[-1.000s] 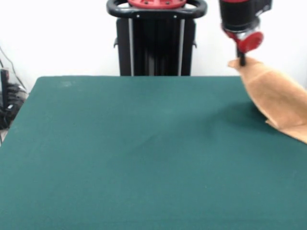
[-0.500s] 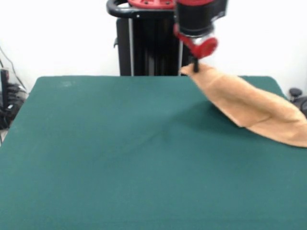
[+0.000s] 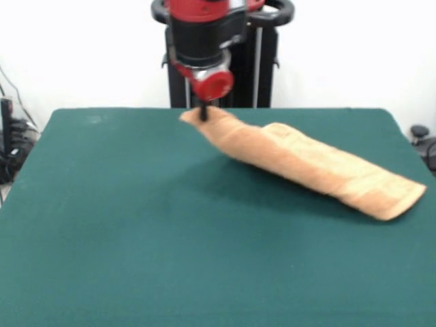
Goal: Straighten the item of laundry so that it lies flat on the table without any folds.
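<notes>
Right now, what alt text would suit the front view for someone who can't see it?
A red and black robot arm's gripper lifts one end of an orange-tan towel, which trails in a long bunched strip down to the green table. The black pedestal stands behind.

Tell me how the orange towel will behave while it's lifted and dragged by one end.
Probably floppy: the towel sags from the gripper in a long bunched strip. Likely light, since one pinched end lifts it. It may stay folded on the table rather than spread out.
</notes>
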Controlling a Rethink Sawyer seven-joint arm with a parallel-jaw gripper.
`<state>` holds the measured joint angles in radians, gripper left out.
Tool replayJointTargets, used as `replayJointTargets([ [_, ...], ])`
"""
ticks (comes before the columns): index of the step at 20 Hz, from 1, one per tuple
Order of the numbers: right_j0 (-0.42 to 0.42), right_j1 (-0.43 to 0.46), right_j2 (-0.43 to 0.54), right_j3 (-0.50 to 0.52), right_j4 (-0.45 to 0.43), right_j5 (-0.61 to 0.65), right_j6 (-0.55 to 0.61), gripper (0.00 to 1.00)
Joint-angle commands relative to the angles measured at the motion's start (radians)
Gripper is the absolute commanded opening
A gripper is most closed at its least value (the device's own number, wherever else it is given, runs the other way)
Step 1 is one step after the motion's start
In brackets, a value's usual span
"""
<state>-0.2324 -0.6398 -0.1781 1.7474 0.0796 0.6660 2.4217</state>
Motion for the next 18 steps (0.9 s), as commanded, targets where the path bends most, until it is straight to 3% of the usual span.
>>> replayJointTargets([
  [1,-0.069,0.023,0.144,-0.139,-0.140,0.089,-0.262,0.00],
  [18,-0.130,0.050,0.231,-0.187,-0.264,0.073,-0.196,0.00],
])
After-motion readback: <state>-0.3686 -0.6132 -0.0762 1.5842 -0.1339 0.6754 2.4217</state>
